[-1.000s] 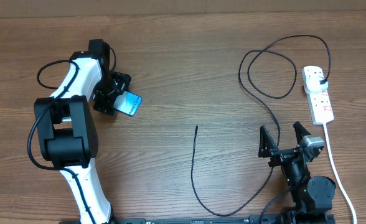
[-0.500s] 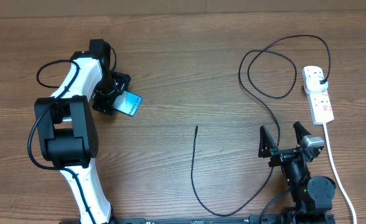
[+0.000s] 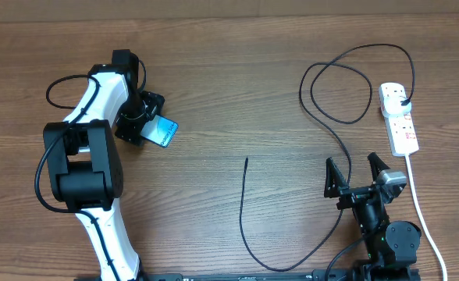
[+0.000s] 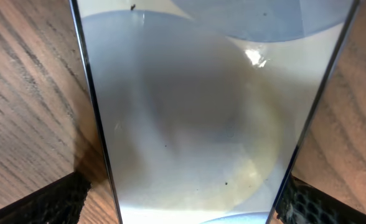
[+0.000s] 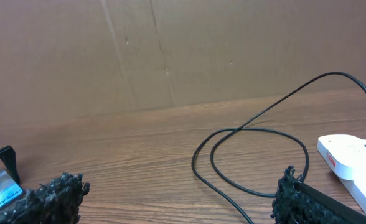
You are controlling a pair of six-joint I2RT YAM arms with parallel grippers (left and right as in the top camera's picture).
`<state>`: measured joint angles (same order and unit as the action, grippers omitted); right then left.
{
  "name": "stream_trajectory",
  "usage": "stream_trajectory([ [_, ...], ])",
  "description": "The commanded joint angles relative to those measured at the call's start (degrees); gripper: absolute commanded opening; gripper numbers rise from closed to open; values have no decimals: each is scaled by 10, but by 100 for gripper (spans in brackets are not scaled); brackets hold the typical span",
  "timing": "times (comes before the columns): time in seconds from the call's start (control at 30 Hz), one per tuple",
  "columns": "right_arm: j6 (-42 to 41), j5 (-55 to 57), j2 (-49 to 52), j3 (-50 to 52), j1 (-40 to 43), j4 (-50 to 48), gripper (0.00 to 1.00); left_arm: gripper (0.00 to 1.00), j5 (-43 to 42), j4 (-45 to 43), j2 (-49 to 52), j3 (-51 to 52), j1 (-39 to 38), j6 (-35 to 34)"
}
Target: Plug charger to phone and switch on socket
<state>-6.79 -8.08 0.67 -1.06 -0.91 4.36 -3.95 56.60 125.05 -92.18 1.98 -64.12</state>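
Wide-open and poised: the left gripper (image 3: 148, 125), at ten o'clock on the table (image 3: 237, 47), stands with its jaws spread to either side of the phone (image 3: 165, 130). In the wrist view the glossy screen fills the space between the two pads (image 4: 46, 200), with no pinch visible. The right gripper (image 3: 358, 173) waits at five o'clock, fingers likewise apart and holding nothing.

The charger (image 3: 243, 211) lies slack. Its connector tip (image 3: 247, 161) rests free near the table's centre, well apart from the phone, and its plug head (image 3: 402, 102) is seated in the socket (image 3: 400, 119) at three o'clock.

Several things could go wrong from here:

- **Phone slipping:** if the pads close off-centre on the smooth glass, the phone may skid or twist out.
- **Cable snagging:** the big loop (image 3: 339, 86) at one o'clock could catch as the cable is drawn across. That could tug the plug head loose or drag the light socket along.
- **Missed port:** the thin tip is easy to pinch crookedly, so it could miss the phone's port.
- **Cord in the way:** the thick white cord (image 3: 418, 204) runs just beside the right arm and could foul its reach.
- **Switch missed:** the switches (image 3: 407, 119) are small, and a broad fingertip could press beside one rather than on it.
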Motion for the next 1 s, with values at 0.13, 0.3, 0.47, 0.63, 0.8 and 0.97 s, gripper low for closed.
stream_trajectory([
  [0.13, 2, 5, -5, 6, -4, -2, 100, 100, 16, 0, 22, -1, -1, 11],
  [0.3, 2, 5, -5, 6, -4, -2, 100, 100, 16, 2, 22, -1, -1, 11],
  [0.47, 2, 5, -5, 6, -4, -2, 100, 100, 16, -3, 22, -1, -1, 11],
  [0.63, 2, 5, -5, 6, -4, -2, 100, 100, 16, -3, 22, -1, -1, 11],
  [0.8, 2, 5, -5, 6, -4, -2, 100, 100, 16, 7, 22, -1, -1, 11],
  [0.97, 2, 5, -5, 6, -4, -2, 100, 100, 19, 19, 22, -1, -1, 11],
])
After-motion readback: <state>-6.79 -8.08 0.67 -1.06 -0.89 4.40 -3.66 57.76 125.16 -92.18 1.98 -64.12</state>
